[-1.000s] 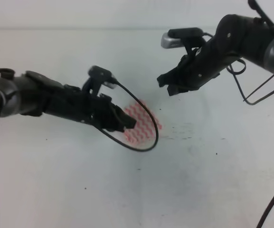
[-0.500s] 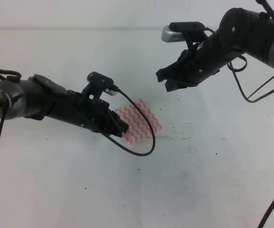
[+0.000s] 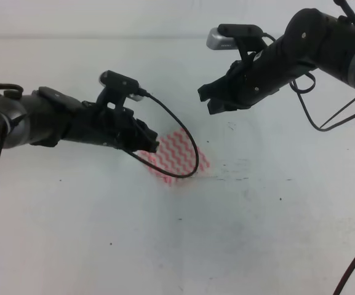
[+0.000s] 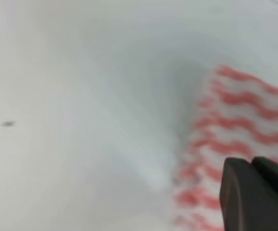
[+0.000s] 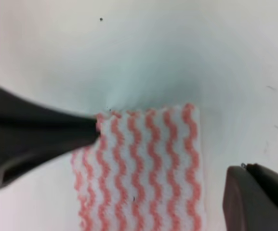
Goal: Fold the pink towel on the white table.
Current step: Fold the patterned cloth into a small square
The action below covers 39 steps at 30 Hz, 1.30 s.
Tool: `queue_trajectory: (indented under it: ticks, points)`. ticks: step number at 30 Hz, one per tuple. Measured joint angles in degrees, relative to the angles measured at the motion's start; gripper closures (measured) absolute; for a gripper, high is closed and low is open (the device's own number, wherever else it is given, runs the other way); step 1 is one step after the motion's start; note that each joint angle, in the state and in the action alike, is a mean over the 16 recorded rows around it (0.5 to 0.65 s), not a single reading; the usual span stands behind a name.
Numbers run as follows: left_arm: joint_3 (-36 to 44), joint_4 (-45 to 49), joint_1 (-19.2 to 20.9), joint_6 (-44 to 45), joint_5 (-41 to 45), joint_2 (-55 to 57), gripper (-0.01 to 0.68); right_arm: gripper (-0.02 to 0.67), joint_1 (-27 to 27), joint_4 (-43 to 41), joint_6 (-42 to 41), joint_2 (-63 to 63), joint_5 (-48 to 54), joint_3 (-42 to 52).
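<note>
The pink towel (image 3: 178,157) is found lying flat near the middle of the white table (image 3: 275,233), and the key thing for the next move is that the left gripper (image 3: 149,144) is parked right at the towel's left corner, over or touching its edge, while the right gripper (image 3: 209,101) is held up above and behind the towel, well apart from it. So the left arm is clearly the nearer one. In the high view the towel is seen turned a bit like a diamond, with its stripes running diagonally; no real long axis can be made out since it looks roughly square. In the right wrist view the towel (image 5: 141,168) is seen directly below with the left arm's dark tip meeting its upper-left corner. Whether the left jaws are pinched on cloth or just resting there can't be told, since the tips are hidden or blurred in every view; same goes for the right one, no cloth is seen in it though. The table surface is plain white with a few dark specks and scuffs, and plenty of bare room is left around the towel for a fold in any direction.
</note>
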Motion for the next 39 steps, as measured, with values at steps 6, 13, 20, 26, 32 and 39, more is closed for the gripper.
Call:
queue_trajectory:
  ticks: [6,13,20,26,32,39]
  points:
    - [-0.2,-1.5,0.0,0.1,-2.8,1.0,0.674,0.667,0.0,0.5,-0.1,0.0,-0.4,0.0]
    - [-0.9,-2.1,0.0,0.3,-1.6,2.3,0.674,0.667,-0.1,0.8,-0.1,-0.1,-1.1,0.0]
    - [-3.4,-5.4,-0.3,0.6,1.0,2.7,0.674,0.667,-0.5,0.8,0.4,-0.1,-3.2,0.0]
    - [-6.1,-8.4,-2.2,0.7,1.6,3.3,0.674,0.667,-1.3,0.6,1.6,-0.1,-5.5,0.0]
    - [-7.4,-9.8,-4.8,0.2,-0.6,4.5,0.674,0.667,-2.2,0.3,2.8,-0.1,-6.5,0.0]
    - [-7.7,-8.7,-7.0,-1.7,-2.8,5.9,0.674,0.667,-2.7,0.2,3.1,-0.2,-6.4,0.0]
